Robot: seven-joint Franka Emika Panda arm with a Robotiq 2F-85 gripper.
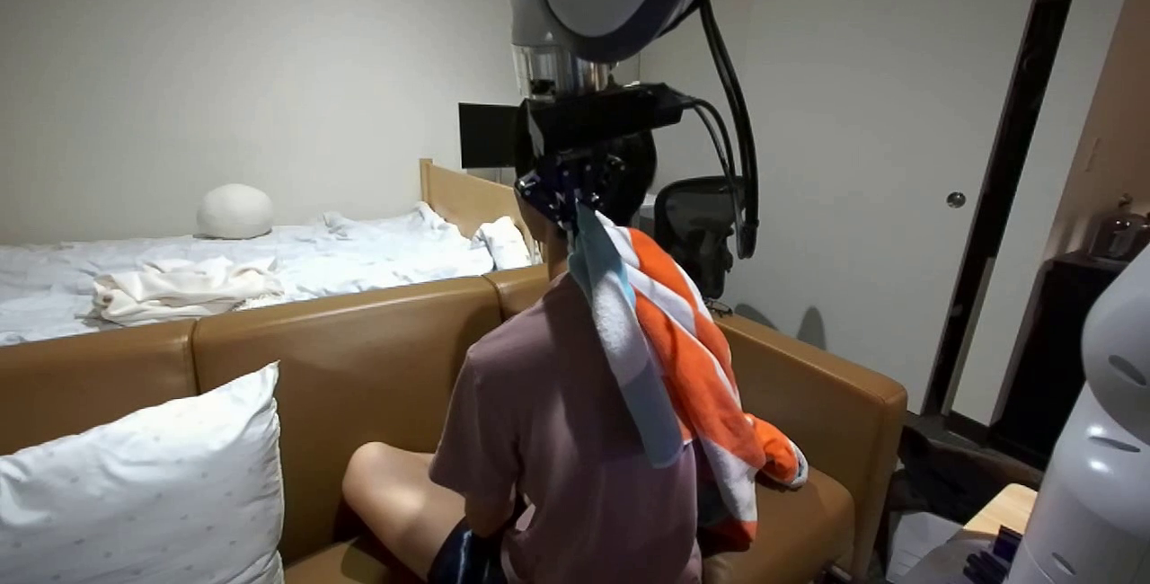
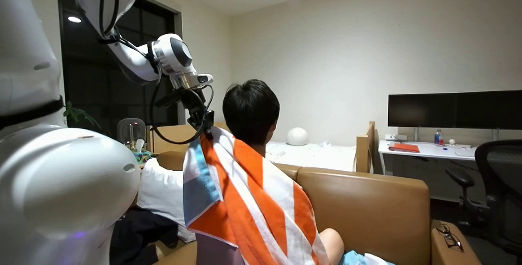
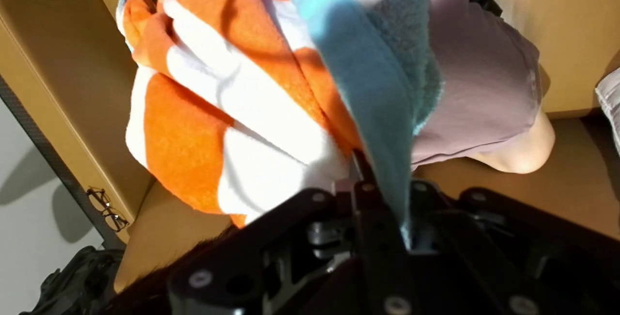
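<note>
My gripper [image 1: 572, 211] is shut on a corner of a striped towel [image 1: 687, 341], orange and white with a blue border. In the wrist view the blue edge of the towel [image 3: 382, 87] runs up between the black fingers, hiding part of them. The towel hangs down from my gripper [image 2: 208, 132] and drapes across the back and shoulder of a person [image 2: 251, 112] with black hair. This person, in a mauve shirt [image 1: 575, 440], sits on a brown sofa facing away from both exterior cameras. The gripper is close behind the person's head.
The sofa [image 2: 363, 199] has a white pillow [image 1: 153, 485] on it, and eyeglasses [image 2: 450, 237] lie on its armrest. Beyond stands a bed with white bedding [image 1: 359, 252]. A desk [image 2: 432, 151] and an office chair [image 2: 505, 183] are farther off. Dark cloth [image 2: 140, 232] lies beside the person.
</note>
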